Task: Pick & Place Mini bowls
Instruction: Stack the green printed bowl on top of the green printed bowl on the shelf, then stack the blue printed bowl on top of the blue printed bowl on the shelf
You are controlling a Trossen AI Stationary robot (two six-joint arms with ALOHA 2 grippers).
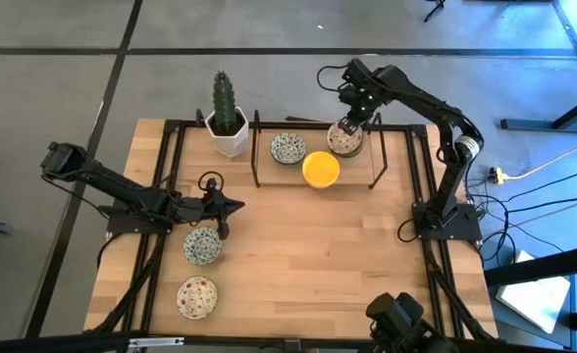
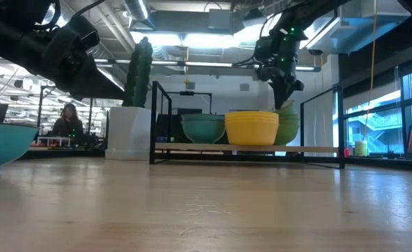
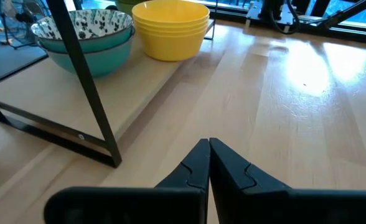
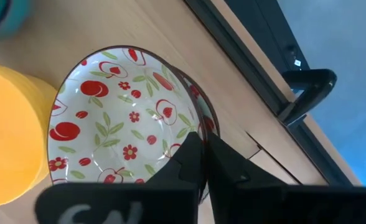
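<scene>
A low black rack (image 1: 371, 184) at the table's far side carries a blue-green patterned bowl (image 1: 288, 149), a stack of yellow bowls (image 1: 321, 169) and a red-flowered bowl (image 1: 344, 143) that sits on another bowl. My right gripper (image 1: 349, 127) stands over the red-flowered bowl (image 4: 117, 127), shut on its rim. Two more mini bowls rest on the table's left near part: a blue-green one (image 1: 202, 245) and a red-speckled one (image 1: 197, 297). My left gripper (image 1: 232, 206) hovers shut just beyond the blue-green one, touching nothing. My right gripper (image 4: 203, 146) pinches the red-flowered bowl's rim (image 4: 200, 123) on the side away from the yellow stack, one finger inside the bowl and one outside. The fingers come from above, pointing down. The bowl sits upright on a second bowl on the rack.
A cactus in a white pot (image 1: 230, 132) stands left of the rack at the far edge. The rack's black uprights (image 3: 86, 74) rise between my left gripper (image 3: 209, 149) and the shelved bowls. Bare wood stretches across the table's middle and right (image 1: 347, 255).
</scene>
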